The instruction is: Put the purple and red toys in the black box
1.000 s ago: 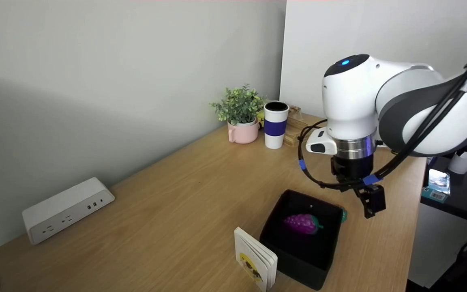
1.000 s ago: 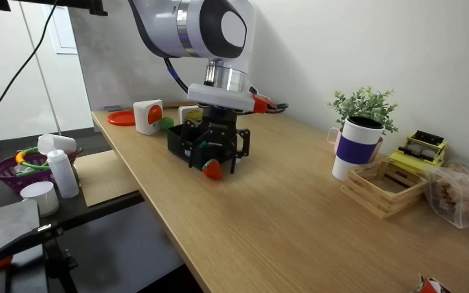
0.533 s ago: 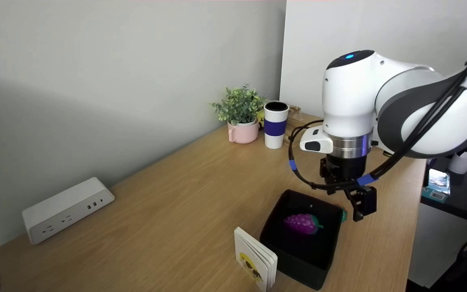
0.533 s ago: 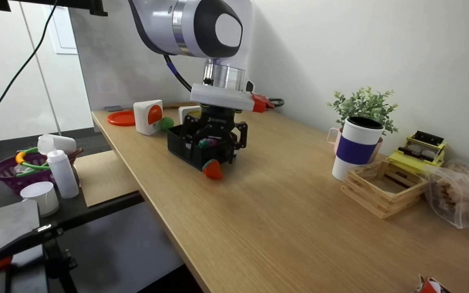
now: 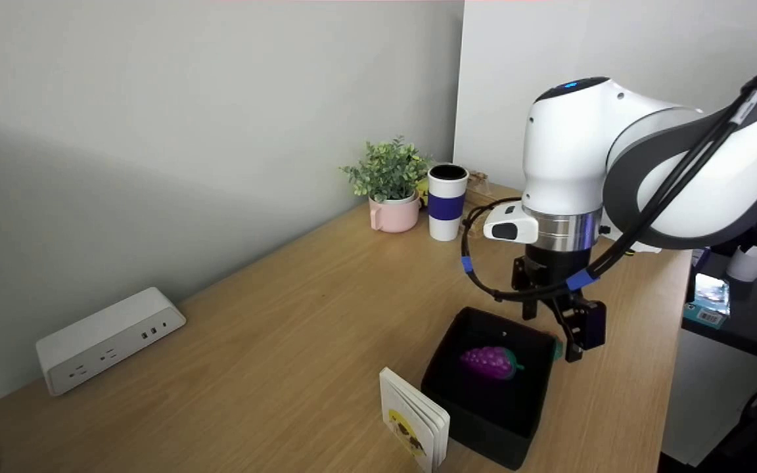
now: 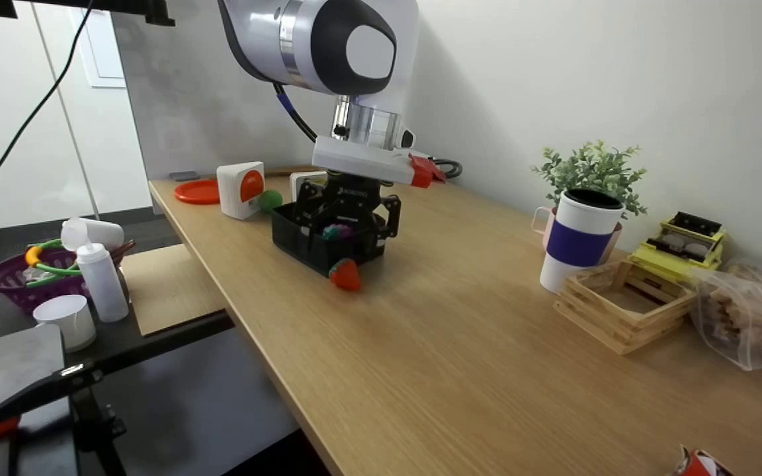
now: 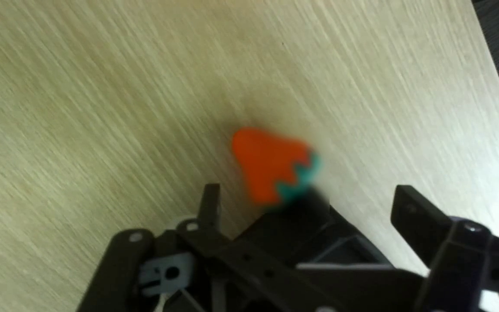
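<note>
The purple grape toy point(image 5: 489, 362) with a green stem lies inside the black box point(image 5: 483, 435). The red strawberry toy point(image 6: 345, 275) with a green leafy top lies on the table just outside the end of the box point(image 6: 294, 242). In an exterior view only its green top point(image 5: 558, 348) shows beyond the box's rim. In the wrist view the strawberry point(image 7: 267, 167) is blurred, with its leaves at the box's corner. My gripper point(image 7: 308, 194) is open and empty, its fingers apart above the box's end and the strawberry. The grape toy does not show in the wrist view.
A white board book point(image 5: 411, 420) stands beside the box. A white tumbler with a purple band point(image 5: 446, 203), a potted plant point(image 5: 395, 213) and a wooden crate point(image 6: 626, 307) stand farther along the table. A green ball point(image 6: 270, 201) and red plate point(image 6: 197, 192) are behind the box.
My gripper has shifted toward the box, away from beside the strawberry. The fingers stay apart. The strawberry, the grape toy and the box have not moved.
</note>
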